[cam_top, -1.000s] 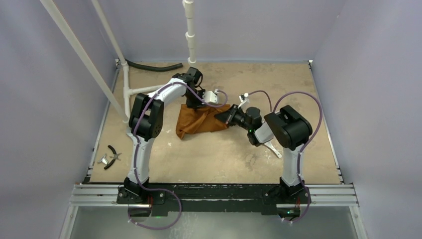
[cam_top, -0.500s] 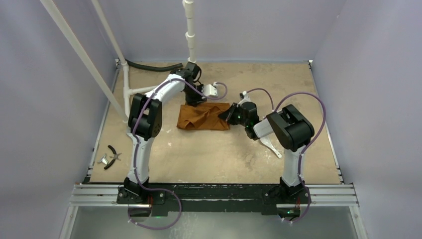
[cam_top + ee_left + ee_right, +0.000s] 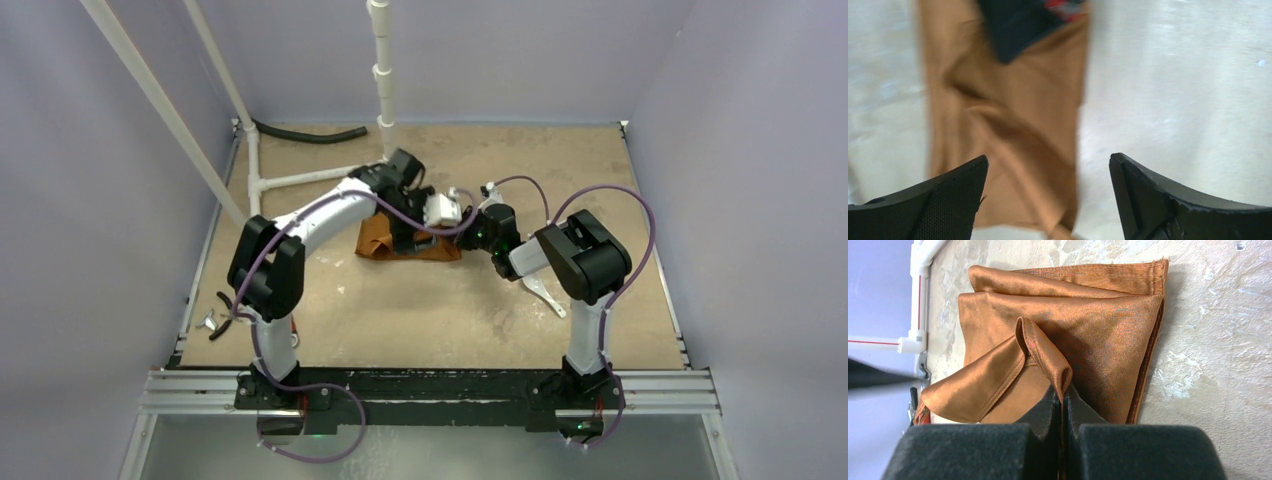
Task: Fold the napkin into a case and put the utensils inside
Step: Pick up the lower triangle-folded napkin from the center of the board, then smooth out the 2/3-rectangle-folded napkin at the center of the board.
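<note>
The rust-orange napkin (image 3: pixel 380 244) lies folded and creased on the table, mid-back. My left gripper (image 3: pixel 420 240) hovers over its right part. In the left wrist view it (image 3: pixel 1048 172) is open, the napkin (image 3: pixel 1013 135) lying under the gap and the left finger, nothing held. My right gripper (image 3: pixel 462 232) is at the napkin's right end. In the right wrist view it (image 3: pixel 1064 392) is shut on a raised hemmed fold of the napkin (image 3: pixel 1098 325). A white spoon (image 3: pixel 548 296) lies partly under the right arm.
Small black pliers (image 3: pixel 228 310) lie at the table's left edge. A white pipe frame (image 3: pixel 290 180) and a black hose (image 3: pixel 310 133) sit at the back left. Walls close in the table on three sides.
My left gripper opened, let go of the napkin, and swung right and nearer over the cloth. The napkin dropped flatter. My right gripper stays shut on its fold.
</note>
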### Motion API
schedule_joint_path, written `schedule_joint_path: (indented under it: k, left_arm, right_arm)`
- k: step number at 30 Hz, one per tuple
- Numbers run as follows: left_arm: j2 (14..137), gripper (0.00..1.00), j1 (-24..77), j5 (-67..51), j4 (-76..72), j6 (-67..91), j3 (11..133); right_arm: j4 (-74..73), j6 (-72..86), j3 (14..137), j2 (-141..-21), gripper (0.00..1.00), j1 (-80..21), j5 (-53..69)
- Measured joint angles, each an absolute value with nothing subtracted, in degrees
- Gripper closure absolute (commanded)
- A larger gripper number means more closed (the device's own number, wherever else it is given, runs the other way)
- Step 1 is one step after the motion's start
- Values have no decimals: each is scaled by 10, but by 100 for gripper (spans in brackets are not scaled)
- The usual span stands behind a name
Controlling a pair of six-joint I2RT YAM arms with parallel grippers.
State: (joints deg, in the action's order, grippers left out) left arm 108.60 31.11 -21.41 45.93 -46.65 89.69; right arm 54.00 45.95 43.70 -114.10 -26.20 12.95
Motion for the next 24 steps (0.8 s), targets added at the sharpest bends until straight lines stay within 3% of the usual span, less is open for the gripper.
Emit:
schedule_joint_path:
  k: [4,9,24]
  left_arm:
    - [1081,7,367,-186,397,-455,797]
    - [1081,5,352,-113,316,-456,745]
    - [1090,1,273,-76,289,-475,795]
  right_arm:
    - [541,460,437,-1141,100,-262,130]
    - [555,462,436,-1148,100,-262,136]
    - [580,464,424,-1151,100,-261,147]
